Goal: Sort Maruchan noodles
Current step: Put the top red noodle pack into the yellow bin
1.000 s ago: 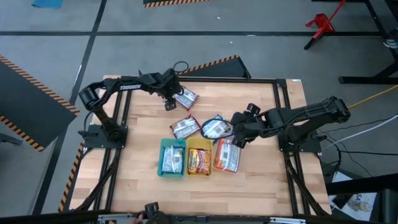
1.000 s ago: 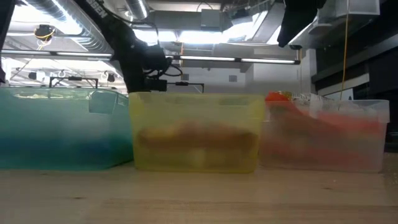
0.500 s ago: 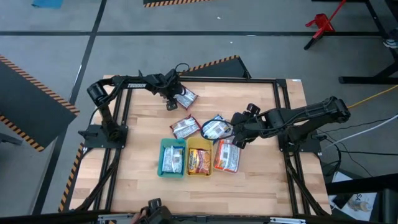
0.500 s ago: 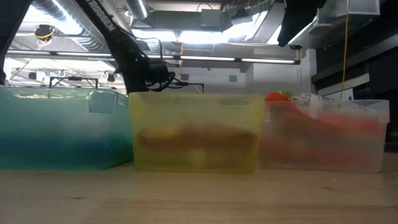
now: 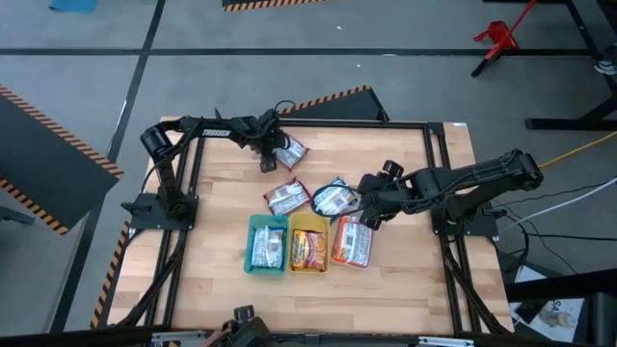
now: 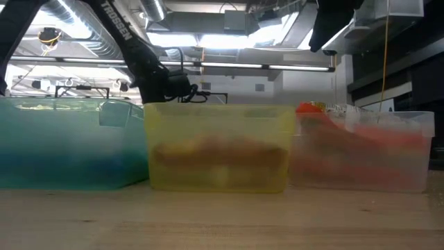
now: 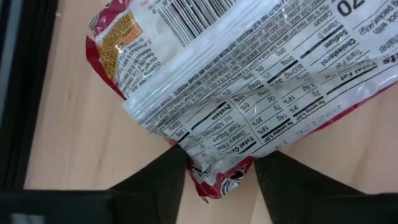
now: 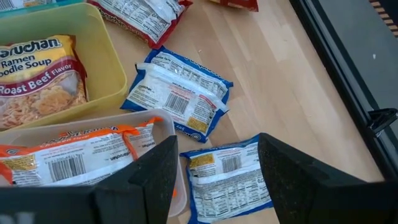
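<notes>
1. My right gripper (image 8: 214, 180): both dark fingers spread apart, hanging above the table (image 8: 280, 81) with nothing between them.
2. Clear tray (image 8: 158, 127): partly under one of my fingers; holds an orange-and-white packet (image 8: 68, 158), barcode side up.
3. Yellow tray (image 8: 109, 53): touching the clear tray; holds a roast beef packet (image 8: 37, 78), label up.
4. Blue-and-white packet (image 8: 177, 93): on the wood, just beside both trays.
5. Second blue-and-white packet (image 8: 227, 177): between my fingers, lower down.
6. Red-edged packet (image 8: 140, 15): beyond the yellow tray.

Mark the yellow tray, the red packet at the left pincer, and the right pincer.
yellow tray (image 8: 115, 65): right wrist view, rim corner.
red packet (image 7: 249, 81): left wrist view, printed back.
right pincer (image 8: 217, 168): right wrist view, gap between tips.
</notes>
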`<state>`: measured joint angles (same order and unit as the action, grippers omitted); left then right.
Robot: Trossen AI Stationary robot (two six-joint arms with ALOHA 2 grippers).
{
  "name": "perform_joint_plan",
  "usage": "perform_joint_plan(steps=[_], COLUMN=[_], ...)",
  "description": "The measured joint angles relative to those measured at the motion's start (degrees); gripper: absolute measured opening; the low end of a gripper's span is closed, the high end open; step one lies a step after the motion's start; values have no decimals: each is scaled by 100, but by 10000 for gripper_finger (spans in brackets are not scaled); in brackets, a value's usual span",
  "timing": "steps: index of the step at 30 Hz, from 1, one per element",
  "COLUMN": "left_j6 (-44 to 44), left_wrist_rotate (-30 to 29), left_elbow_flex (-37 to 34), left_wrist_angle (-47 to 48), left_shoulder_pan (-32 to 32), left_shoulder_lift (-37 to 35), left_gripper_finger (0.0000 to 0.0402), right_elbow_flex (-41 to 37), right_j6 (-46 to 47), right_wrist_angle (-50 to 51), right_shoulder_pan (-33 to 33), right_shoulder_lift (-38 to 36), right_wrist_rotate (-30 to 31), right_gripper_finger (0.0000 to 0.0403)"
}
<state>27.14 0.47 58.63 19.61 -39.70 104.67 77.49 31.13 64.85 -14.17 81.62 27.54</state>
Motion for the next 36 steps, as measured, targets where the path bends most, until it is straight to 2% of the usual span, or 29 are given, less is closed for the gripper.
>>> perform_joint_plan(steps=[11, 20, 28, 36], left_j6=[-304, -805, -1040, -1356], left_wrist_rotate=[-299, -307, -440, -439], left_elbow_flex=[-2, -11, -11, -11], left_wrist_angle=[-73, 359, 772, 930], left_shoulder_pan=[-4, 192, 569, 1065], left_shoulder_lift=[3, -259, -1173, -2226], left_gripper_finger=[11, 2, 1, 1], right_elbow_flex=[0, -2, 0, 0], right_j6=[25, -290, -297, -397], right_wrist_angle=[3, 7, 51, 233], right_shoulder_pan=[-5, -4, 144, 729], right_shoulder_lift=[0, 0, -37, -465], right_wrist_rotate=[6, 203, 495, 1032], right_gripper_finger=[209, 209, 209, 209])
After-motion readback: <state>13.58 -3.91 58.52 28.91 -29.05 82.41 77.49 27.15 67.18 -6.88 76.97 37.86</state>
